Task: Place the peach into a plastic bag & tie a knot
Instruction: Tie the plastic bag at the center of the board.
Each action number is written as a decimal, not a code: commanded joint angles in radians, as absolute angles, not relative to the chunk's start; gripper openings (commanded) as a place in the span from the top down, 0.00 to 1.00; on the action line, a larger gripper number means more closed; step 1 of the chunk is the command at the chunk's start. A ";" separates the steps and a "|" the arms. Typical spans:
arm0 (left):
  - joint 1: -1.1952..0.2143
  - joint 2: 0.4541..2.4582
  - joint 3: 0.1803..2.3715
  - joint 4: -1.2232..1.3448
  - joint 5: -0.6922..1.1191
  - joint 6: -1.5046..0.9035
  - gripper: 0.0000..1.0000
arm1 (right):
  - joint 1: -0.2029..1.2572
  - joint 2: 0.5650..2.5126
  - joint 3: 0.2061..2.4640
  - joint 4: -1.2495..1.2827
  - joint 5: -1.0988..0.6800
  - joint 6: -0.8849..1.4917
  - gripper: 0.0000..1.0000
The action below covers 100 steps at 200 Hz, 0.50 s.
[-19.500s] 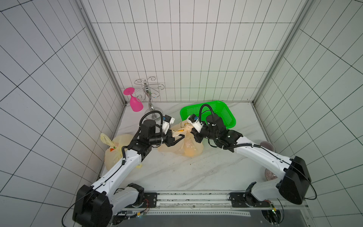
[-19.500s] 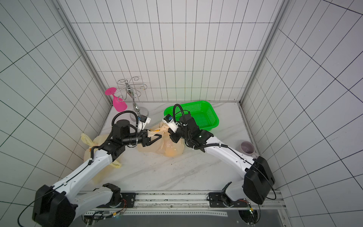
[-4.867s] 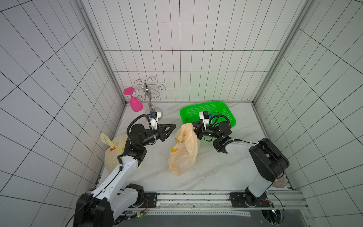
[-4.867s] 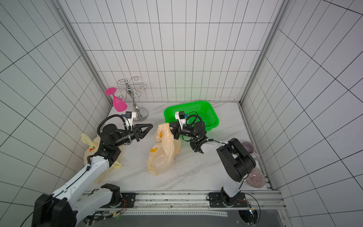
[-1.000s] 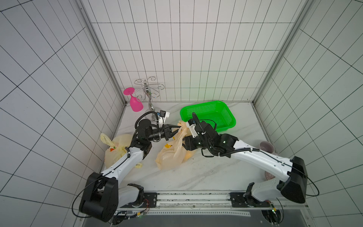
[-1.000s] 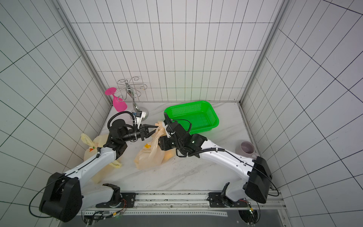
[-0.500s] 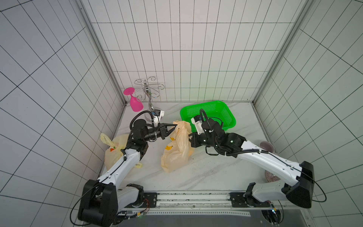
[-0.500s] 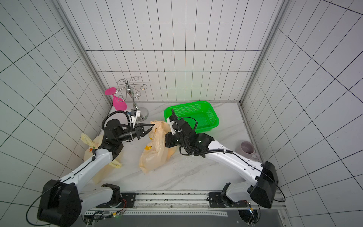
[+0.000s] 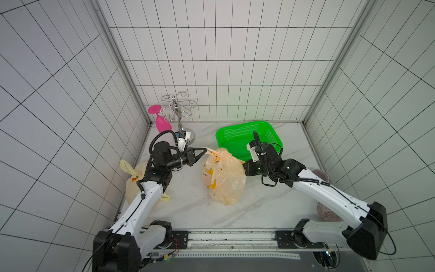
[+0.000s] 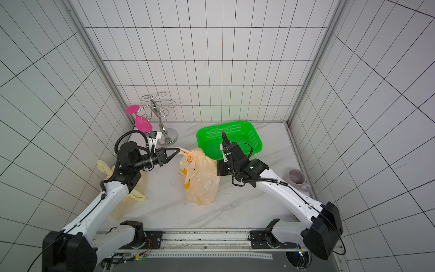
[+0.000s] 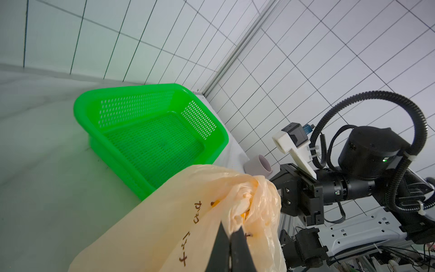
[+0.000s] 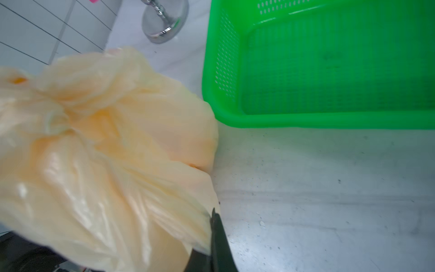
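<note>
Change: right fingers (image 12: 220,237) just clamped shut on plastic bag (image 9: 223,174) | left fingers (image 11: 221,249) closed on opposite handle | bag stands on tabletop (image 9: 259,207); peach unseen, judged inside | knot tightening now possible.

The only print stood on the plastic bag (image 11: 153,223): a few dark brown characters (image 11: 197,212) along its creased film, seen sideways in the left wrist view and too distorted to read. In both top views, orange-yellow marks (image 9: 208,172) on it were just as unreadable.
</note>
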<state>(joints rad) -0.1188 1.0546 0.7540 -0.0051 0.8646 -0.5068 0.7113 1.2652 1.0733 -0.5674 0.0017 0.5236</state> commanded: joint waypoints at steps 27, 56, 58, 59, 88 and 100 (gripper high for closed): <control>0.014 1.001 0.698 -0.317 0.403 -0.416 1.00 | 0.442 1.178 0.845 -0.834 0.240 0.566 1.00; 0.034 1.021 0.715 -0.329 0.352 -0.422 1.00 | 0.333 1.217 0.790 -0.771 0.189 0.527 1.00; 0.034 1.023 0.718 -0.330 0.351 -0.421 1.00 | 0.330 1.219 0.790 -0.767 0.189 0.525 1.00; 0.034 1.025 0.719 -0.330 0.351 -0.421 1.00 | 0.327 1.221 0.790 -0.766 0.188 0.525 1.00; 0.042 1.050 0.762 -0.373 0.343 -0.386 1.00 | 0.285 1.238 0.805 -0.747 0.180 0.516 1.00; 0.051 1.051 0.771 -0.387 0.331 -0.373 1.00 | 0.261 1.231 0.802 -0.739 0.171 0.508 1.00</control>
